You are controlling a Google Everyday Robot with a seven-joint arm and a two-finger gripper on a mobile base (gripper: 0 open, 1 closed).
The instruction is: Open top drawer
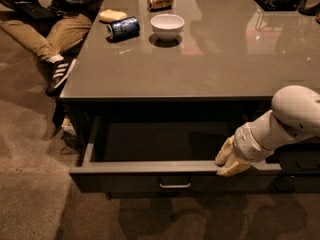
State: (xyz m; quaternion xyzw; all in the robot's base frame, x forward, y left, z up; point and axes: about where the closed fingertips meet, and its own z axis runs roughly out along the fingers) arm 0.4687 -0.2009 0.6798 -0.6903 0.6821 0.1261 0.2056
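Grey countertop [200, 64], brown floor [30, 134]; gripper [227, 165] at top drawer [130, 182]

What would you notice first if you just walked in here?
The top drawer stands pulled far out under the table, showing its grey inside. The robot's pale gripper rests on its front rim, to the right. At the table's far side sit a white bowl and a blue can lying on its side.
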